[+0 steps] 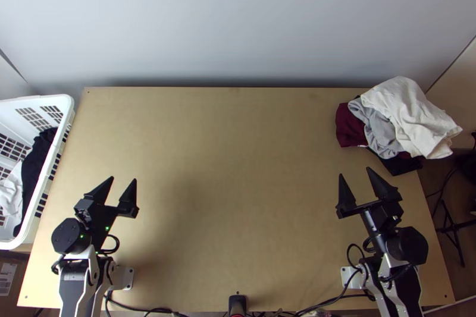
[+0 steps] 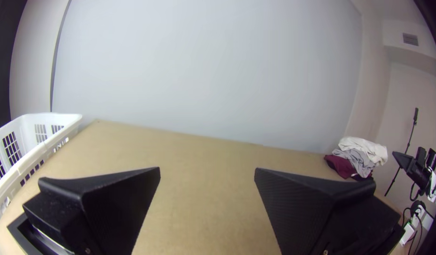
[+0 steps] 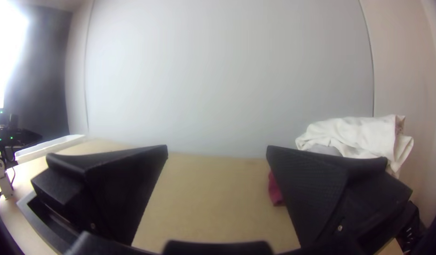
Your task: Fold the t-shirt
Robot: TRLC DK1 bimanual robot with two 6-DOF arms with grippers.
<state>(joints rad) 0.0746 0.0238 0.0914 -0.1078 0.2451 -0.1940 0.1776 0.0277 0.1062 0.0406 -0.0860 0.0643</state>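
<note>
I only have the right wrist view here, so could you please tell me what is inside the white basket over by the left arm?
Observer: The basket holds a dark cloth and a white cloth, both bunched.

Operator: Thank you. Does the clothes pile on the right have anything poking out at its near side?

Observer: Yes, the top view shows a black cloth there, partly covered by the others.

Operator: And may I ask how the left gripper is set?

Observer: Its jaws stand open in the top view, with nothing between them.
</note>
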